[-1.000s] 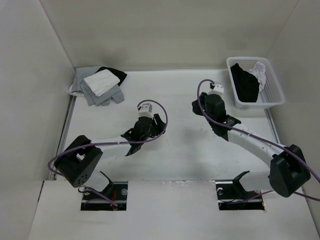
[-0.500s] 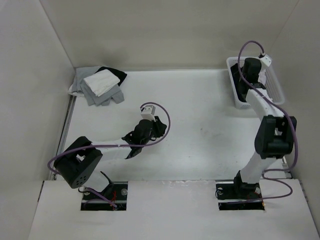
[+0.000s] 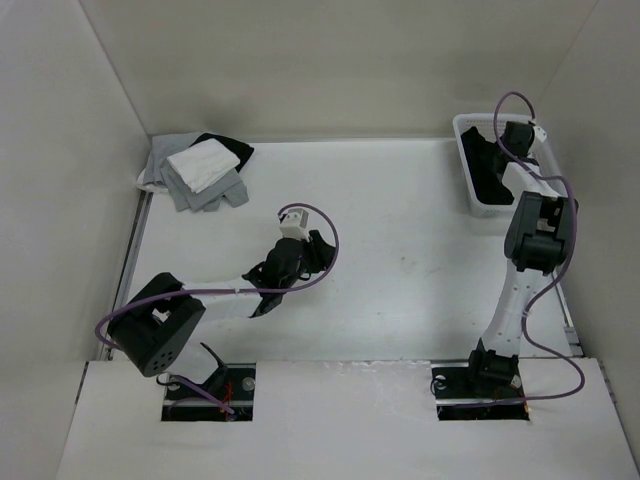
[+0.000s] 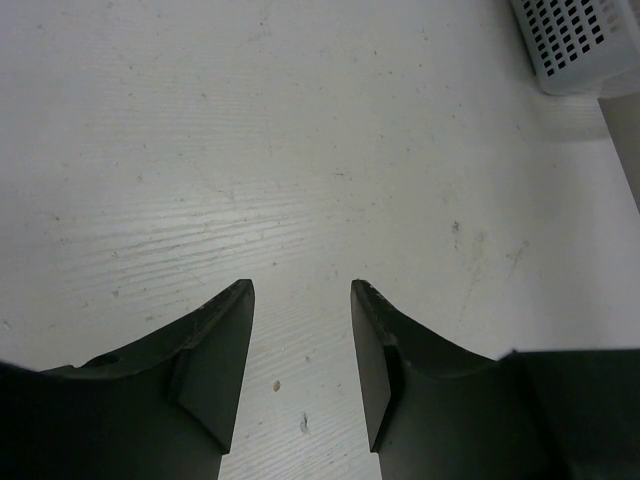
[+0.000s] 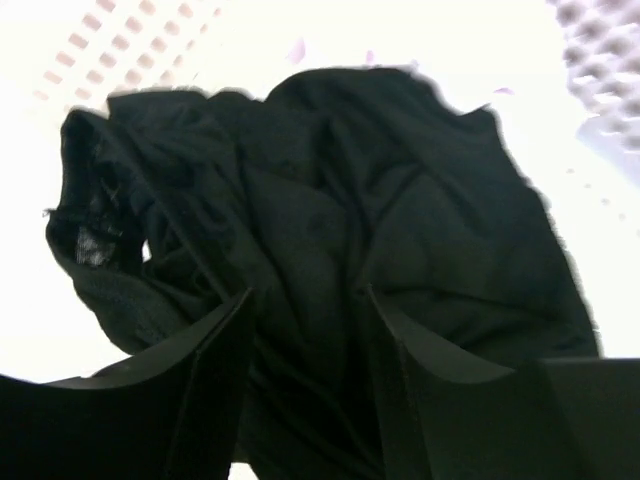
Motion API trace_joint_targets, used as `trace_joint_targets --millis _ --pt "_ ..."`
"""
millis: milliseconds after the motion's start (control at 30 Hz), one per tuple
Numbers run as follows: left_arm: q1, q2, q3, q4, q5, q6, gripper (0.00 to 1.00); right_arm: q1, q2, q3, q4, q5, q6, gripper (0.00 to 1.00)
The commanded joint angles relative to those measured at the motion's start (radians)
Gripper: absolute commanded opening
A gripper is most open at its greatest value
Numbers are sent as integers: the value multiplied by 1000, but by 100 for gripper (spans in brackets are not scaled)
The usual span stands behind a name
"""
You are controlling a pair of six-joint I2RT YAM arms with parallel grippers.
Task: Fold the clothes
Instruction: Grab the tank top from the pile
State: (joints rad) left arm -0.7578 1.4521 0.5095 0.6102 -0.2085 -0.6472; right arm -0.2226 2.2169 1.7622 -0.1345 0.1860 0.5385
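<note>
Right tool agape over black T-shirt, crumpled in basket, no clear long axis

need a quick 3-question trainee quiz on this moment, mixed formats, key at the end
1. True or false: the black T-shirt is already folded.
2. Where is the right gripper? A over the clothes pile; B at the basket; C over the table.
3. Is the left gripper holding anything?

Key: 1 false, it lies crumpled. 2 B. 3 No, its jaws are open with nothing between them.
</note>
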Motion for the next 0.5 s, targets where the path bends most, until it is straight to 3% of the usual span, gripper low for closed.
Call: trace_joint_targets --millis 0,233,400,467 --pt "4 4 3 65 6 0 42 13 23 63 13 -68 3 46" --pt "4 24 14 65 18 0 42 -7 32 68 75 -164 87 0" --pt "8 34 17 68 18 0 42 -13 -97 -59 179 -154 83 0" --pt "8 42 20 72 24 -2 42 -13 -234 -194 307 -158 92 0"
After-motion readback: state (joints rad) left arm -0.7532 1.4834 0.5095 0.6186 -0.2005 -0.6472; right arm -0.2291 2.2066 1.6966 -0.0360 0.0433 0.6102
